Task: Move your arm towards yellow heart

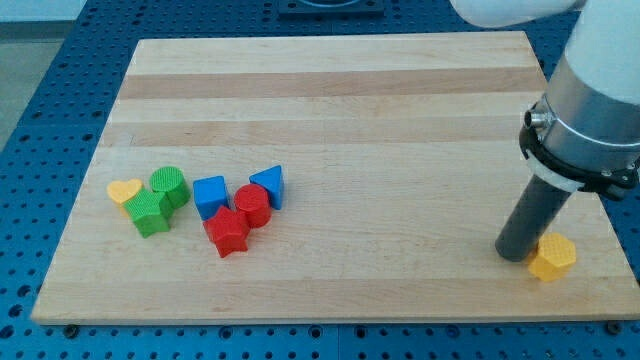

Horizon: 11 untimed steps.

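The yellow heart (124, 191) lies on the wooden board (330, 90) at the view's left, touching a green star-like block (151, 212) and next to a green cylinder (170, 186). My tip (516, 254) rests on the board near the view's bottom right, far to the right of the yellow heart. It sits just left of a yellow hexagon block (552, 257), close to or touching it.
A blue cube (210, 196), a blue triangle (268, 185), a red cylinder (252, 205) and a red star-like block (228, 232) cluster right of the green blocks. The board's edge (330, 318) runs along the view's bottom. Blue perforated table (40, 100) surrounds the board.
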Tool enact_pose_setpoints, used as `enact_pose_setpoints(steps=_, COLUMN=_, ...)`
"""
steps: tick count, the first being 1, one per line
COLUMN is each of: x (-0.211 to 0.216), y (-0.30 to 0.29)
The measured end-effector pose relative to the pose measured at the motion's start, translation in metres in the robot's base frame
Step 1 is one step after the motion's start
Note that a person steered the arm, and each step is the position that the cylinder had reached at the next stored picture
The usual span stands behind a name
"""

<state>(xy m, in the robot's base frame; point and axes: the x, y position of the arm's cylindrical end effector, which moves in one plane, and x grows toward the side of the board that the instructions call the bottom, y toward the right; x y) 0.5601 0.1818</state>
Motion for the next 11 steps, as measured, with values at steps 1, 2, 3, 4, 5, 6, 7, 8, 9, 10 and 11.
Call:
enact_pose_setpoints(steps=1, x=0.000, y=0.002)
enact_pose_setpoints(steps=2, x=0.000, y=0.006)
enact_pose_setpoints(steps=3, x=0.000, y=0.009)
enact_pose_setpoints(steps=4, x=0.001, y=-0.022)
enact_pose_setpoints(steps=5, x=0.015, y=-0.107)
enact_pose_setpoints(steps=6, x=0.031, y=-0.189)
enact_pose_setpoints(steps=7, x=0.034, y=-0.270)
enact_pose_setpoints(steps=8, x=0.034, y=-0.335)
enact_pose_setpoints(steps=9, x=0.028, y=-0.397)
enact_pose_setpoints(steps=10, x=0.002, y=-0.447)
enact_pose_setpoints(steps=11, x=-0.026, y=-0.486)
